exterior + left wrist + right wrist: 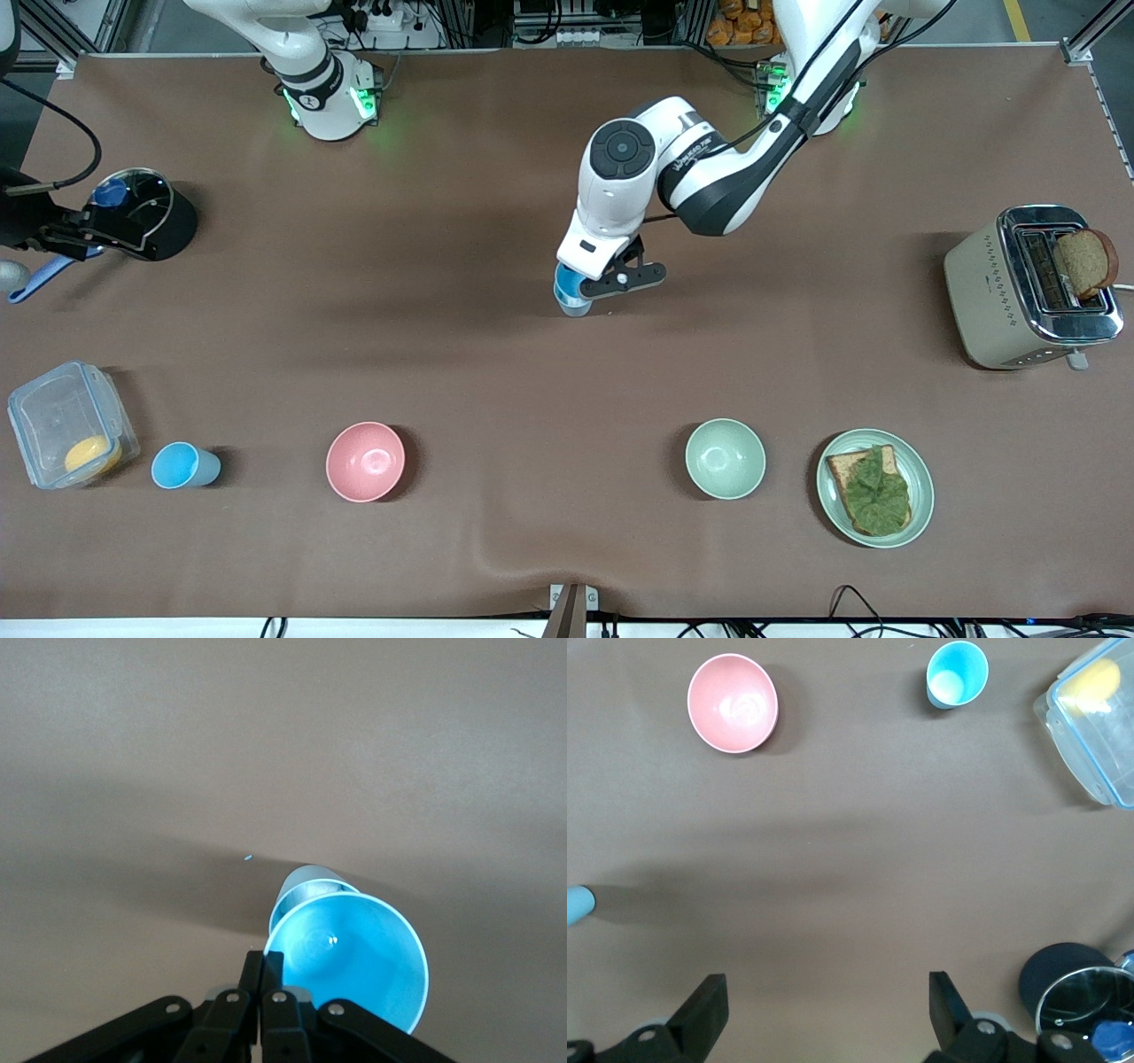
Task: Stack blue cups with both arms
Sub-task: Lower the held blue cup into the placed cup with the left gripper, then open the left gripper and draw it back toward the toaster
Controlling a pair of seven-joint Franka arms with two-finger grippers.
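Reaching out over the middle of the brown tabletop (496,354), the left arm held its left tool (592,285) low, fingers closed together on the rim of a sky-blue cup (571,297) that sat in a second cup whose paler base showed beneath it. Another sky-blue cup (183,466) stood upright near the front camera toward the right arm's end, between a clear lidded container (69,424) and a pink bowl (365,461). A pale green bowl (725,458) sat beside a green plate (874,476) of toast and lettuce, and a toaster (1032,288) stood at the left arm's end. The right tool (66,237) hung over the tabletop beside a black pot (146,215).

From the left wrist, the left tool (264,970) had its fingers pinched together on the rim of the bright blue cup (354,961), with the paler cup (306,886) under it.

From the right wrist, the right tool (828,1010) had its fingers spread wide apart over bare tabletop (850,859), holding nothing. The free cup (955,673), pink bowl (733,703) and container (1094,726) lay well apart from it.
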